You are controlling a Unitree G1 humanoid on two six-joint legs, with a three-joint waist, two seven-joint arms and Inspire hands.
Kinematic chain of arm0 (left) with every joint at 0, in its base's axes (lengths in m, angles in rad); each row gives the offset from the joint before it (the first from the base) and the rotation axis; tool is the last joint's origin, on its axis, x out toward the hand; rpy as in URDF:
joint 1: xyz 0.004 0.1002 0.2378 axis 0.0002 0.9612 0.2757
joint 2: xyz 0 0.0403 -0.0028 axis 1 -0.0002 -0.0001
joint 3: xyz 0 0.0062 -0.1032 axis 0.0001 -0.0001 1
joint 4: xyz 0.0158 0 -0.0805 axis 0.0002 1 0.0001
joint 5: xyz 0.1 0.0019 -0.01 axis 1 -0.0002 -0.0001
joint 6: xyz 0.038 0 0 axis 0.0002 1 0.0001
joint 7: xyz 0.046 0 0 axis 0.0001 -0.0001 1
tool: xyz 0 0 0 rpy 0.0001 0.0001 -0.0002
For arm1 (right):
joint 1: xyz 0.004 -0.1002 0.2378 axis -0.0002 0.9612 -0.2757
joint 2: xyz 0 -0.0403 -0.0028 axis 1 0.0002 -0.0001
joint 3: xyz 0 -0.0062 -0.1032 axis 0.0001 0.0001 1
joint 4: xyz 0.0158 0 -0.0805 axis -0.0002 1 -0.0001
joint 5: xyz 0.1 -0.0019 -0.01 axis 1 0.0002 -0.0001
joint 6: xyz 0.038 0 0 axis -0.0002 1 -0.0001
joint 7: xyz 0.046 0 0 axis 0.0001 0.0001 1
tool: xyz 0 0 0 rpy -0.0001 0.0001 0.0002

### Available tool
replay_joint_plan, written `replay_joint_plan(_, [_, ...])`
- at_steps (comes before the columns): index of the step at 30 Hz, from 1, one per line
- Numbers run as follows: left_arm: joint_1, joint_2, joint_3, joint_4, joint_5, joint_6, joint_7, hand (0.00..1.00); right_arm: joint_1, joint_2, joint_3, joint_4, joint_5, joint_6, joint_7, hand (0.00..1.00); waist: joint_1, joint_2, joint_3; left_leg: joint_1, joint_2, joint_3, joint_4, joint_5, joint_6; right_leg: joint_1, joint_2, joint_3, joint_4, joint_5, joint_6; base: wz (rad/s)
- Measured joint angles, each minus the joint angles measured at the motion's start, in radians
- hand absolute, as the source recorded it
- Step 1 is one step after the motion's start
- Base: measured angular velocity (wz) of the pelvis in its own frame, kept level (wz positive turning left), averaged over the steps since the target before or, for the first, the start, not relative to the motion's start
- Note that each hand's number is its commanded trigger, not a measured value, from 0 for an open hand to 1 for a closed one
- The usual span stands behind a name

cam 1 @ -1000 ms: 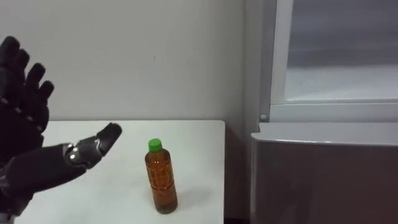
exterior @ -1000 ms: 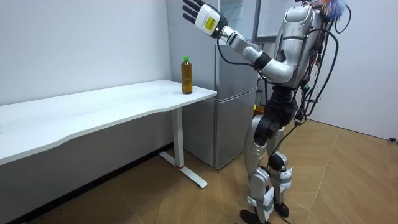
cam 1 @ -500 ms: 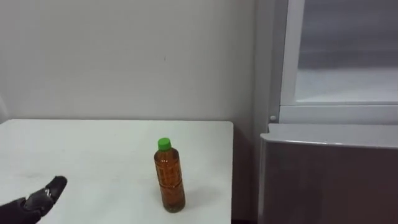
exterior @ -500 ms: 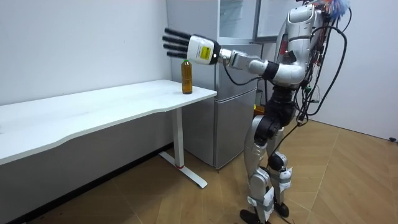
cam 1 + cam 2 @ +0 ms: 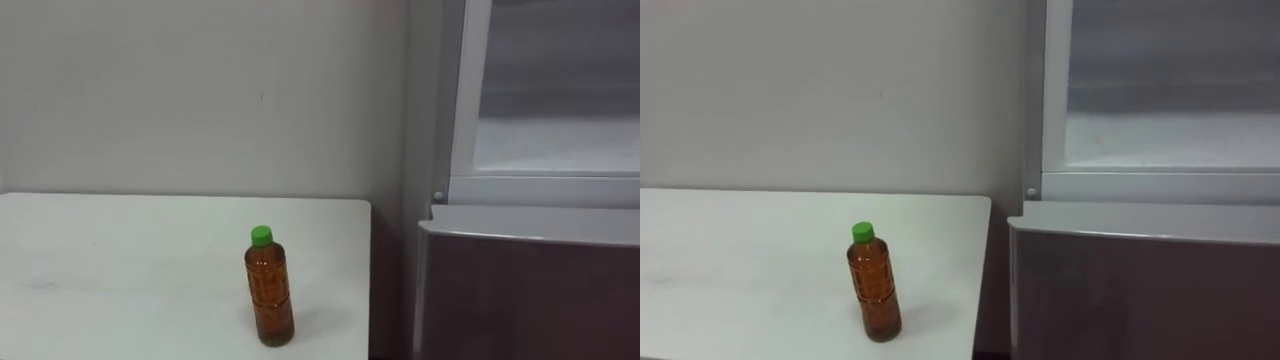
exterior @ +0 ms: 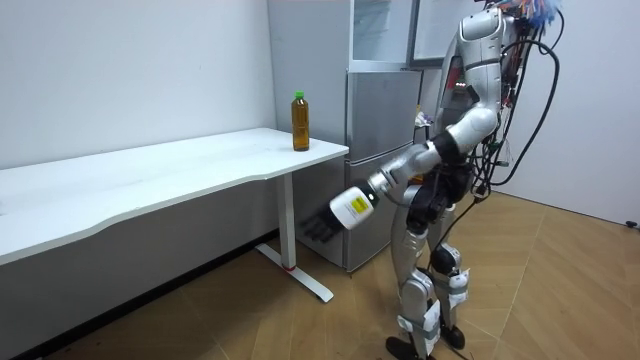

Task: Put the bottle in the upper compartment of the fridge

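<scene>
The bottle (image 5: pixel 269 287), amber with a green cap, stands upright on the white tabletop (image 5: pixel 120 260), near its right edge and towards the front, untouched. In the room view, the left hand (image 6: pixel 322 226) hangs below the tabletop's level, beside the table leg (image 6: pixel 287 215). Its fingers look loosely extended and hold nothing. The task appears not yet begun: grasping, lifting and placing are all left. The fridge (image 5: pixel 530 290) stands just beside the tabletop's right edge. Its upper compartment (image 5: pixel 560 130) seems to be open, with a pale shelf showing inside. Nothing stands between the bottle and the compartment except its raised sill.
</scene>
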Motion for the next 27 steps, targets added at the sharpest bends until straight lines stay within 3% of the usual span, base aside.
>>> replay_joint_plan(8, [-0.026,0.0,-0.034,0.23,0.006,-0.006,-0.029,0.0,-0.002,-0.002,0.001,-0.001,-0.002,-0.015,0.003,0.0,-0.02,0.001,0.0011,0.006,0.001,0.015,-0.001,-0.007,0.004,0.002,0.0,0.016,0.002,0.002,0.003,-0.05])
replay_joint_plan(15, [-0.049,0.0,-0.042,0.432,0.135,-0.003,-0.076,0.0,-0.007,-0.002,0.001,0.004,-0.009,-0.016,0.001,0.0,-0.022,0.001,0.0016,0.006,0.004,0.014,0.0,-0.007,0.004,-0.003,0.0,0.019,0.0,0.002,0.003,-0.02])
replay_joint_plan(23, [-0.053,0.001,-0.071,0.489,0.246,0.014,-0.084,0.0,-0.026,-0.003,0.046,0.021,-0.013,-0.015,-0.017,0.0,-0.024,-0.007,0.0018,0.006,0.0,0.014,-0.007,-0.007,0.005,-0.003,-0.001,0.019,-0.006,0.001,0.004,0.0])
replay_joint_plan(27, [-0.054,0.015,-0.093,0.489,0.273,0.014,-0.083,0.0,-0.03,-0.002,0.061,0.021,-0.016,-0.016,-0.022,0.0,-0.025,-0.015,0.0013,0.005,-0.001,0.018,-0.007,-0.007,0.005,-0.001,0.0,0.019,-0.01,0.001,0.004,0.0])
